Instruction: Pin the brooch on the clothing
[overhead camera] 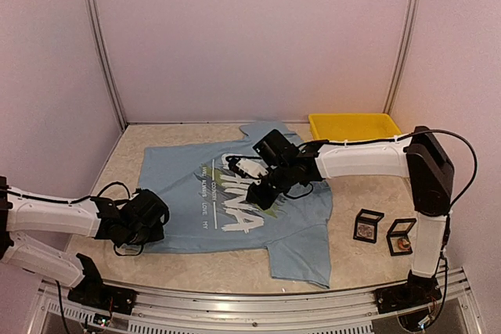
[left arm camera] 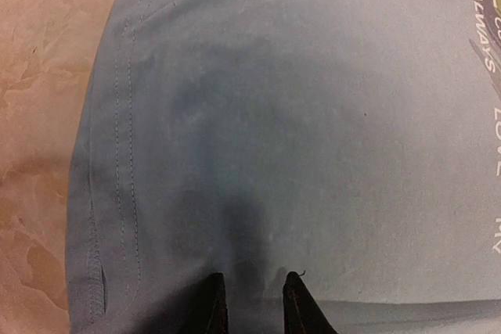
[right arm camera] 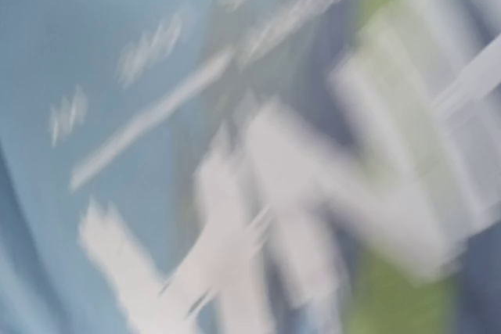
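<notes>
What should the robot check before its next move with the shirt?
1. Is the shirt spread flat? Ok.
2. Is the left gripper low over the shirt near its edge, with the fingers slightly apart? Ok.
3. Is the right gripper over the print? Ok.
4. Is the right gripper shut? Ok.
5. Is the brooch held in it? Cannot tell, because the right wrist view is blurred.
6. Are the two boxes off the shirt? Ok.
</notes>
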`<state>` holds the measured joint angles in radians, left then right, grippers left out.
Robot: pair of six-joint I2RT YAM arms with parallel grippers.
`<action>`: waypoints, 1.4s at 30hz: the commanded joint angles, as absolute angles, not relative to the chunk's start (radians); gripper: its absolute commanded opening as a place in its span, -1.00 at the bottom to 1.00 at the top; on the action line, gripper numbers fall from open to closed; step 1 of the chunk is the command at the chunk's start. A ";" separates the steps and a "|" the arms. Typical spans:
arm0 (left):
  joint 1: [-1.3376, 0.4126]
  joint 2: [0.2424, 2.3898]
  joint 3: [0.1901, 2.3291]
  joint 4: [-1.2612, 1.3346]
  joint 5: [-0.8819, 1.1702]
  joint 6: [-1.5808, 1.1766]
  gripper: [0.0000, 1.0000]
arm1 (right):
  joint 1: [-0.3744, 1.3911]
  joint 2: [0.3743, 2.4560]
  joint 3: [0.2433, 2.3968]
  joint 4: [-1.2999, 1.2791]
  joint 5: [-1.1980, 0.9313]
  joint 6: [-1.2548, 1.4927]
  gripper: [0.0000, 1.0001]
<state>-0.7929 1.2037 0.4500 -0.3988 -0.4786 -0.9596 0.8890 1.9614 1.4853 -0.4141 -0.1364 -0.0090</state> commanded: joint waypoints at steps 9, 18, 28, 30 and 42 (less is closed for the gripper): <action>-1.089 1.217 0.449 -0.665 -0.450 -1.283 -0.51 | 0.882 1.969 1.196 -0.347 -0.063 0.118 -0.89; -1.192 1.128 0.537 -0.855 -0.428 -1.333 -0.46 | 0.951 1.843 1.251 -0.463 0.049 0.014 -0.81; -0.836 1.077 0.587 -0.515 -0.511 -0.990 -0.39 | 1.130 1.963 1.340 -0.315 -0.102 0.009 -0.95; -0.749 1.088 0.552 -0.408 -0.490 -0.951 -0.40 | 1.156 2.017 1.381 -0.330 -0.091 -0.027 -0.99; -0.560 1.422 0.515 -0.278 -0.604 -0.933 -0.46 | 1.199 2.011 1.249 -0.408 -0.076 0.042 -1.00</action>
<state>-0.5720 1.3479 0.5262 -0.2909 -0.5327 -0.9123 1.1706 2.0415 1.3216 -0.3157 -0.0727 -0.0006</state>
